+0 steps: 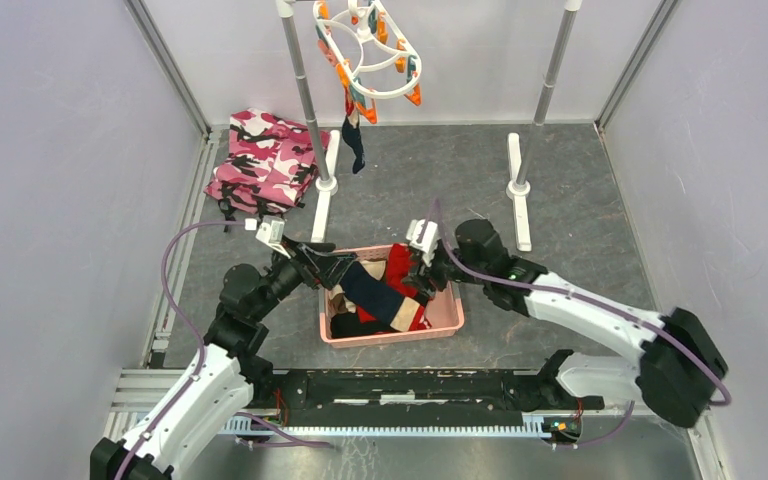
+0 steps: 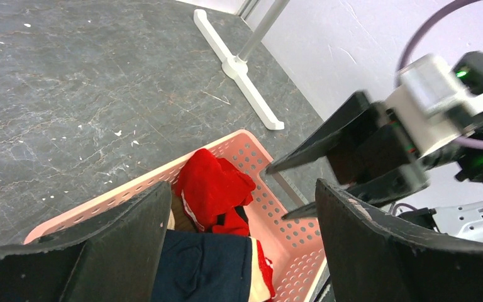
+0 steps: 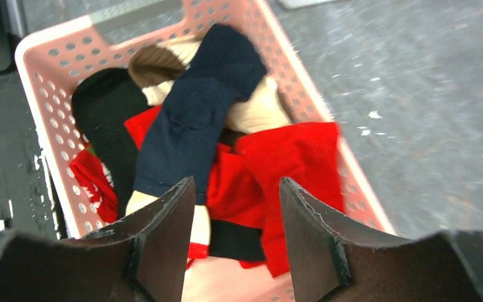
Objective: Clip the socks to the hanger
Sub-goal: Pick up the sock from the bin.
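One dark sock already hangs from the hanger. The other socks lie piled in the pink basket on the tabletop. Over it hover the left tool and right tool, both released and empty.

Robot lab test cell: white panel walls, aluminium framing, arms bolted to rail

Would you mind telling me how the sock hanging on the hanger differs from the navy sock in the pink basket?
The hanging sock dangles upright, clipped to the hanger; the navy sock lies flat in the pink basket. The hanging sock is alone in the air; the navy sock rests on other socks. Both look dark.
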Available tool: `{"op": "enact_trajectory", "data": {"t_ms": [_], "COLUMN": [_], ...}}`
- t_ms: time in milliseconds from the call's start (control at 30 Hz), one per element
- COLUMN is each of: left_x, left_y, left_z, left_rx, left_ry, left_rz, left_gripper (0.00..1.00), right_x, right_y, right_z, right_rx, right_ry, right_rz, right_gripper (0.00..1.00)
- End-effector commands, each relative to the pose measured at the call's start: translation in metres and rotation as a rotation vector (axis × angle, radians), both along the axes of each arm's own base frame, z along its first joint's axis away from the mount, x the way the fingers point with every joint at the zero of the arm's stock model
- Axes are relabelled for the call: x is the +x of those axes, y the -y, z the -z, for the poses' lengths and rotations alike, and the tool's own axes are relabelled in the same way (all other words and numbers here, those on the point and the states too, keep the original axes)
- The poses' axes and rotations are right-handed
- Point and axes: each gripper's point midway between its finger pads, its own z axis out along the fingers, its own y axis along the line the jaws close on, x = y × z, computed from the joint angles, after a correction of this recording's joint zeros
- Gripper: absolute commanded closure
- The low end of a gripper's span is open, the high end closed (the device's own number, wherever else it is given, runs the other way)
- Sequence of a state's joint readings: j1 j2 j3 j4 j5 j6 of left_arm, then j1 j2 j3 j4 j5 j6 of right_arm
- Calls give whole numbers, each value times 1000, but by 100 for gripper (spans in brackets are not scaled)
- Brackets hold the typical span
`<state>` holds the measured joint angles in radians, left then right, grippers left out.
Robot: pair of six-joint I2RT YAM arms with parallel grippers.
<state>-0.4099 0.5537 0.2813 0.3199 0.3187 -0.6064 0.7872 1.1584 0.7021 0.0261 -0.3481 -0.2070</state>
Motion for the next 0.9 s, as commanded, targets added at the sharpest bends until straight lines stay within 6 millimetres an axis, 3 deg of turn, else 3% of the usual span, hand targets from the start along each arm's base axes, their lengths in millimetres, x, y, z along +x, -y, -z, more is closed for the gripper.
{"op": "enact_trajectory", "data": {"t_ms": [0, 300, 467, 500, 567, 633, 867], "left_x": [4, 5, 4, 4, 3, 2, -1], "left_y": [-5, -24, -26, -26, -26, -26, -26], "left_z": [-24, -21, -21, -21, -22, -23, -25], "left_rx": [1, 22, 21, 21, 20, 19, 14], "left_ry": [80, 75, 81, 81, 83, 86, 90], "left_rz": [-32, -134, -147, -146, -141, -138, -132], "left_gripper": [11, 10, 10, 10, 10, 10, 10], "right_x": [-17, 4, 4, 2, -5, -13, -21], "right_y": [-27, -47, -54, -56, -62, -66, -61], "right_z": [31, 61, 70, 71, 70, 64, 30], "right_rx": [7, -81, -91, -88, -71, -45, 25], "right_ry": [-88, -152, -186, -196, -223, -239, -201], "right_rz": [-127, -62, -69, -81, -126, -160, -166], "right_gripper": [43, 42, 43, 47, 68, 81, 100]}}
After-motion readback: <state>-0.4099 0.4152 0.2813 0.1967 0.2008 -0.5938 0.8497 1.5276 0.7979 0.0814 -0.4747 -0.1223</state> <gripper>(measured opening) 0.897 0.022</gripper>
